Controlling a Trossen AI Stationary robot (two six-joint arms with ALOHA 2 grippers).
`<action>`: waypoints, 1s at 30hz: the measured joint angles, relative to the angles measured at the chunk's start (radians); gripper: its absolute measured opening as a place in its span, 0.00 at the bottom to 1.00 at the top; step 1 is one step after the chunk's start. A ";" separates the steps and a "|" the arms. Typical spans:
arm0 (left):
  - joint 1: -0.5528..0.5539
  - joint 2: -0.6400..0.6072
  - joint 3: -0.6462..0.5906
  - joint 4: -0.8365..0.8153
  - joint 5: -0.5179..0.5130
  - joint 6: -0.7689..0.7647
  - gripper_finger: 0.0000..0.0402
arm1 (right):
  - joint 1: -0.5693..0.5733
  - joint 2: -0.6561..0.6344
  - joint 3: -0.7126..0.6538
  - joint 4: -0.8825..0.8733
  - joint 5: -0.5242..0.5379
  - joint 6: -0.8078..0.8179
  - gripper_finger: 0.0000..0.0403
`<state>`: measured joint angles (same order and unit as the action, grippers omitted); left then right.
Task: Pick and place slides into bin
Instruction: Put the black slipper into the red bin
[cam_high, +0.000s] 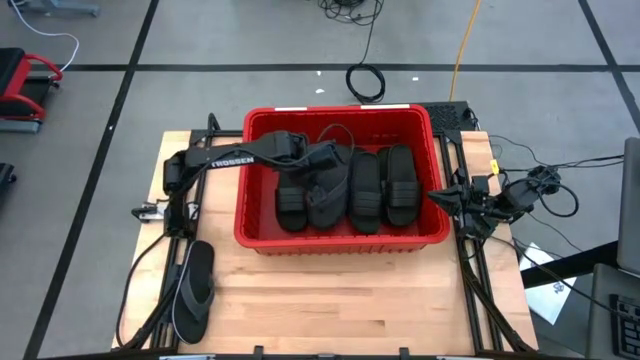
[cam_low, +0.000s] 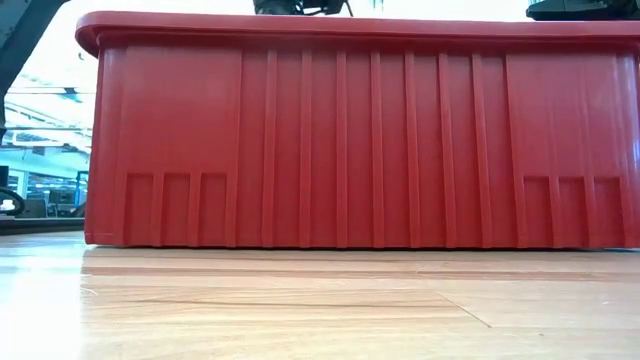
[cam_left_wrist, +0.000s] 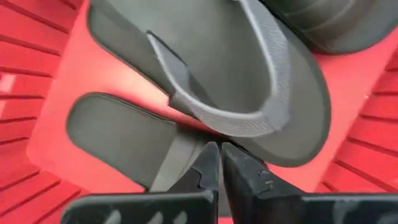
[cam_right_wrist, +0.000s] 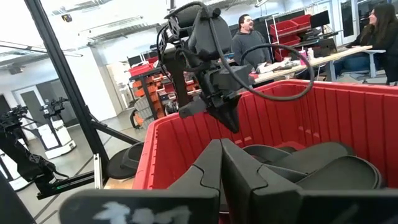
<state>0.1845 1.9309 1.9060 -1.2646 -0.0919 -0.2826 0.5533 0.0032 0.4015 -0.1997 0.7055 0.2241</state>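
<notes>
Left gripper (cam_high: 322, 160) is down inside the bin (cam_high: 340, 243), above the left half of the row of footwear. Left wrist view: its fingers are pressed nearly together with nothing between them, tips just above a thong flip-flop (cam_left_wrist: 249, 74) that lies partly over a slide (cam_left_wrist: 118, 134). Looks like a drop just made or a nudge, not a grasp.

In the bin: three slides and a thong flip-flop abreast (cam_high: 345, 190), long axes 12-to-6 in the high view; more may be underneath, can't tell.

What's left: one flip-flop (cam_high: 195, 290) on the tabletop (cam_high: 340, 310) at about 8 o'clock from the bin, near the front-left corner, long axis roughly 12-to-6, tilted slightly. From the left gripper it's at about 7 o'clock, well apart. The left arm is clearly the nearer one; the right gripper (cam_high: 440, 195) is parked at the bin's right wall, 3 o'clock side, with the bin between it and that flip-flop. Right wrist view shows its fingers (cam_right_wrist: 249, 180) together, empty.

View differences:
- High and right wrist views are the only ones showing the leftover flip-flop.
- Low view is just the bin's ribbed front wall (cam_low: 360, 150); no contents or flip-flop.
- Right wrist view shows the left gripper (cam_right_wrist: 224, 112) hanging over the slides (cam_right_wrist: 311, 162), clear of the rim; people sit in the room behind.
</notes>
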 joint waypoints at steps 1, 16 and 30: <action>-0.006 0.002 0.000 0.000 0.003 -0.002 0.03 | 0.000 0.000 0.000 0.000 0.000 0.000 0.00; -0.048 0.010 -0.237 0.142 0.004 -0.139 0.00 | 0.000 0.000 0.000 0.000 0.000 0.000 0.00; -0.061 0.009 -0.355 0.367 0.128 -0.221 0.00 | 0.000 0.000 0.000 -0.002 -0.003 0.000 0.00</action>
<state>0.1231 1.9400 1.5515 -0.8975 0.0363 -0.5031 0.5534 0.0032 0.4015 -0.2013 0.7029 0.2241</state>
